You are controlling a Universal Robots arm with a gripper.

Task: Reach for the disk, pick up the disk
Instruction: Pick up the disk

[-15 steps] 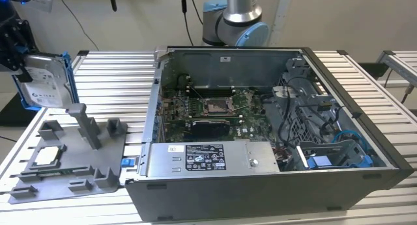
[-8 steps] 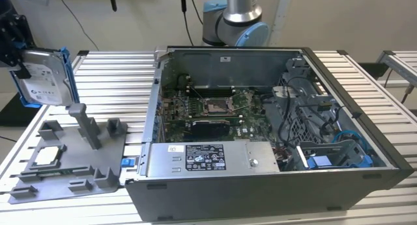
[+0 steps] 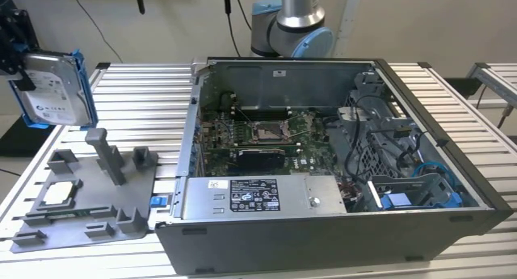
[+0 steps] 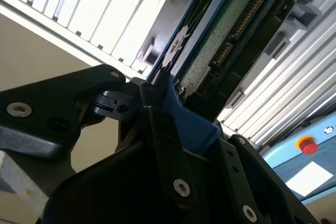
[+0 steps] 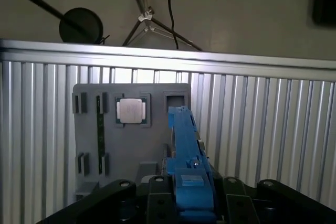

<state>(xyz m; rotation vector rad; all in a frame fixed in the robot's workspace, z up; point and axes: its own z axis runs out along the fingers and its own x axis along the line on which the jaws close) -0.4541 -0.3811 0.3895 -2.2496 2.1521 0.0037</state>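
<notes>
In the exterior view the disk [image 3: 55, 88], a silver-grey drive with a white label in a bright blue bracket, hangs upright in the air at the far left. It is above the grey fixture plate [image 3: 89, 200]. My black gripper [image 3: 23, 70] is shut on its blue bracket from the exterior view's left. The second wrist view shows the disk's green circuit side [image 4: 220, 40] and the gripper [image 4: 178, 124] clamped on the blue frame. In the first wrist view the disk [image 5: 181, 129] is edge-on, rising from the gripper [image 5: 191, 192] above the fixture plate [image 5: 131, 145].
An open computer case [image 3: 323, 230] fills the middle of the slatted metal table [image 3: 137, 97], with a grey power-supply box [image 3: 258, 197] along its front. A small square processor chip [image 3: 60, 194] lies on the fixture plate, which has upright posts [image 3: 101, 152]. The arm's base [image 3: 291, 25] stands behind the case.
</notes>
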